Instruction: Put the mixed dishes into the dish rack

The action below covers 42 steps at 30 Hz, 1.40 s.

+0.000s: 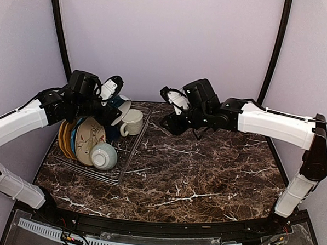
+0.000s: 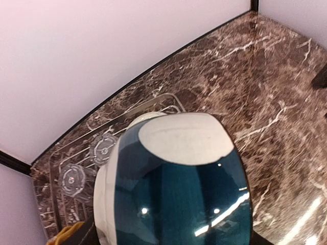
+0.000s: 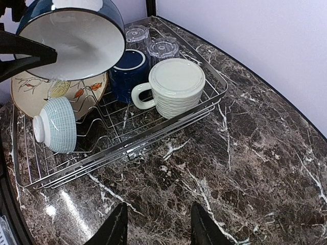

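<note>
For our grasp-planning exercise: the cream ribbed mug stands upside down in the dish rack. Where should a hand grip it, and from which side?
Probably its handle, from above. The cream ribbed mug stands base up with a wide body, and the dark navy mug crowds one side, while the loop juts free above the dish rack.

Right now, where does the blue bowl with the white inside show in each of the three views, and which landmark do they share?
Top external: the blue bowl is left of centre, in the air over the rack's far end.
Left wrist: the bowl fills the lower middle, its blue outside towards the camera.
Right wrist: the bowl is in the top left corner, white inside showing.
Shared landmark: the dish rack.
</note>
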Each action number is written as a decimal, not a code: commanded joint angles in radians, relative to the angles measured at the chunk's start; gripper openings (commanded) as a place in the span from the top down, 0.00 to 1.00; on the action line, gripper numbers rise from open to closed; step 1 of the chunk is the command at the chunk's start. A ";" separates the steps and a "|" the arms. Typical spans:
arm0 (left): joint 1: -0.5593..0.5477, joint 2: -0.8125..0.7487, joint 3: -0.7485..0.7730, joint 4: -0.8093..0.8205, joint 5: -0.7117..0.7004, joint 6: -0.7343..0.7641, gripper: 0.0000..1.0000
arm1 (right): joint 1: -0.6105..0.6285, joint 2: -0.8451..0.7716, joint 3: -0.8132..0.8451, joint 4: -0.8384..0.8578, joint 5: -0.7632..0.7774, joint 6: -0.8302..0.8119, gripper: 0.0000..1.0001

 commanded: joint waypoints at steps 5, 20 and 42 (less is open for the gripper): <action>-0.006 0.076 0.032 0.000 -0.142 0.403 0.99 | -0.012 -0.031 -0.079 0.051 -0.011 0.023 0.61; -0.026 0.211 0.015 -0.042 -0.177 0.659 0.99 | -0.046 -0.090 -0.182 0.084 -0.021 0.041 0.63; -0.040 0.352 -0.020 -0.047 -0.195 0.687 0.98 | -0.057 -0.089 -0.214 0.097 -0.028 0.057 0.65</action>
